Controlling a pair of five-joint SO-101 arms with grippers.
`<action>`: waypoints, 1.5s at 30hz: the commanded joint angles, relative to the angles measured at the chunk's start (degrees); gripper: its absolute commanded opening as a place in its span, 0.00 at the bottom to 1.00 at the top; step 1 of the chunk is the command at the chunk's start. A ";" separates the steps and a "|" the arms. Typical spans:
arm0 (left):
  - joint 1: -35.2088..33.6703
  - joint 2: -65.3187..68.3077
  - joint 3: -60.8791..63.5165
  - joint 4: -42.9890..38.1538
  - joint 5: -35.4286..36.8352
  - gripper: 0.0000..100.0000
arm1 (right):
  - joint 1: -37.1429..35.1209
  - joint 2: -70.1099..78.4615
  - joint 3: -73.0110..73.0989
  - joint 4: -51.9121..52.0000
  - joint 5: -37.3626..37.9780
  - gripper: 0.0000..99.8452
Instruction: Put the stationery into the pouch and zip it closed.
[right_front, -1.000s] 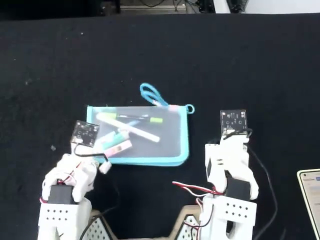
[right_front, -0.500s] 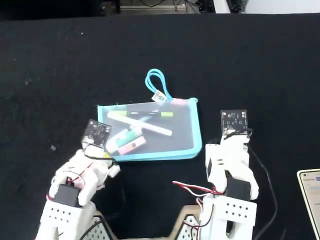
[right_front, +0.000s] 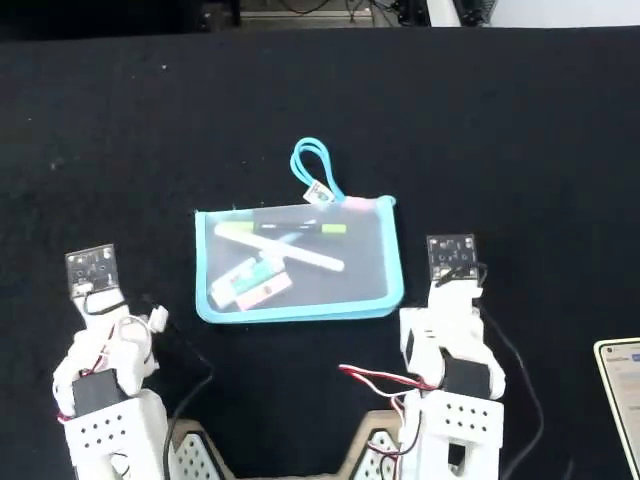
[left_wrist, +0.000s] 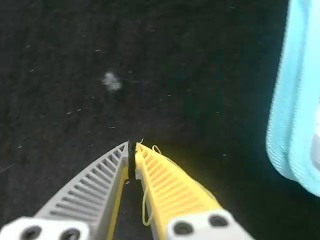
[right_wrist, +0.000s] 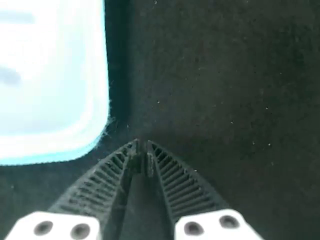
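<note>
**One pouch (right_front: 300, 262), flat and filled**

It lies between the two grippers, with its single loop (right_front: 313, 165) on the side away from them. Stationery (right_front: 300, 256) inside: roughly four pieces, overlap blurs the count. Left gripper (left_wrist: 132, 150): clenched on nothing, pouch edge off to one side, apart. Right gripper (right_wrist: 141, 149): clenched, empty, pouch corner just beside its tips.

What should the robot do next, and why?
Probably no more than pulling back to rest. The pens lie inside the pouch, and the left gripper and right gripper are both shut, empty and apart from the pouch. Whether the pouch is zipped all the way I cannot tell. If it is not, pulling it shut would come first.
</note>
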 joint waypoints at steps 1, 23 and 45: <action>-1.10 -0.26 1.45 -0.18 0.53 0.03 | -0.26 -1.10 -0.48 0.09 -3.87 0.01; -1.01 -0.26 1.36 -0.18 0.35 0.03 | -5.71 -22.20 0.31 17.93 -8.79 0.01; 4.00 -6.95 1.10 0.44 0.44 0.03 | -7.30 -20.97 0.31 19.16 -9.32 0.01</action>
